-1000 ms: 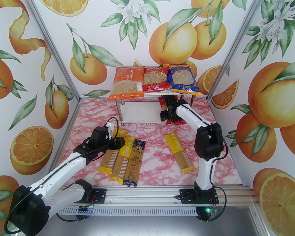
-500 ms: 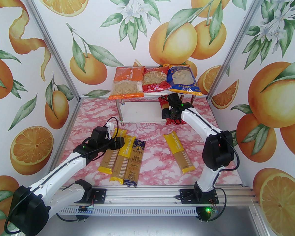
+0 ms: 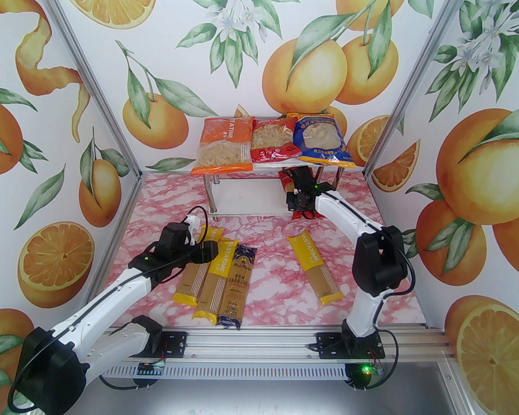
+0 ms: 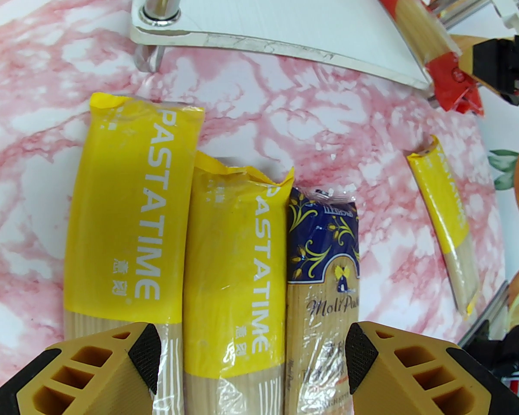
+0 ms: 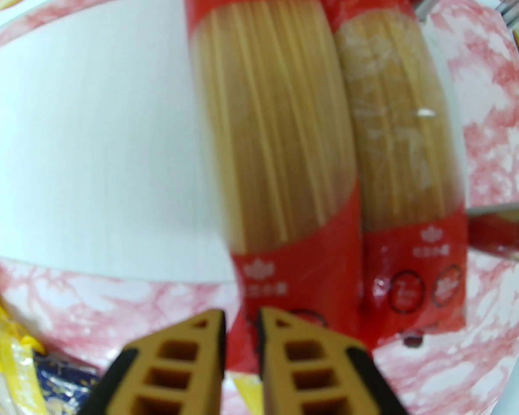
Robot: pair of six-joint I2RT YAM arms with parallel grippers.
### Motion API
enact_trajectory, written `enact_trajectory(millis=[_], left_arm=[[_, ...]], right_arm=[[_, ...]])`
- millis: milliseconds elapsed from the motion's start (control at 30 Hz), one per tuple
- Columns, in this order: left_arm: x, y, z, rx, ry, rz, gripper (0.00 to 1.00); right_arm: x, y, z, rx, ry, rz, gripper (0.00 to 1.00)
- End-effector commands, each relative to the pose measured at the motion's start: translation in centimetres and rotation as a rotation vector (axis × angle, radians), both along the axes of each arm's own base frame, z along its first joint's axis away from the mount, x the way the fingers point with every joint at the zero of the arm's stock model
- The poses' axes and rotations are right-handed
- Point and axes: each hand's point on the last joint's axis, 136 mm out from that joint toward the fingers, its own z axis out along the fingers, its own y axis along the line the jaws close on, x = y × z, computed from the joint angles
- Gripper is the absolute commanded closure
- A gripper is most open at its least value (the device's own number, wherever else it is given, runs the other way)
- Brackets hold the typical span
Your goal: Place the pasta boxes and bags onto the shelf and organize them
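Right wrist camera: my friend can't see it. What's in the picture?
Two red spaghetti packs, the left pack and right pack, lie side by side on the shelf's white board. The right gripper points at the left pack's near end.

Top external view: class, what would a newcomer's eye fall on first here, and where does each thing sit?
The orange bag, red bag and blue bag lie side by side atop the shelf at the back. Two yellow packs and a dark blue pack lie in a row on the pink table below the open left gripper. The right gripper is at the near end of two red packs on the lower board.
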Motion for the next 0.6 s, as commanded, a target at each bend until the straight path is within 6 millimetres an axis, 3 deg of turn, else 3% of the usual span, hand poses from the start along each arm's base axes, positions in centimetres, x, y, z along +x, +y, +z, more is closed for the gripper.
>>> enact_trajectory(millis=[0,233,400,467,567], left_arm=[[0.5,0.1,1.7,-0.003,-0.047,-0.004,0.26],[0.3,0.2,1.1,-0.002,-0.035,-0.003,0.26],[0.1,0.3,0.7,-0.001,-0.027,0.0,0.26],[0.0,0.3,0.7,-0.001,-0.028,0.001,0.26],[0.0,0.4,0.8,0.0,-0.033,0.004,0.26]], right_arm=[[0.1,0.2,-1.3,-0.004,0.019,-0.015,0.79],[-0.6,0.5,-3.0,0.008,0.07,-0.001,0.8],[-0.4,1.8,-2.7,0.064,0.094,0.037,0.8],[-0.4,2.4,-2.6,0.09,0.114,0.053,0.84],[-0.2,2.2,-1.9,0.084,0.093,0.042,0.83]])
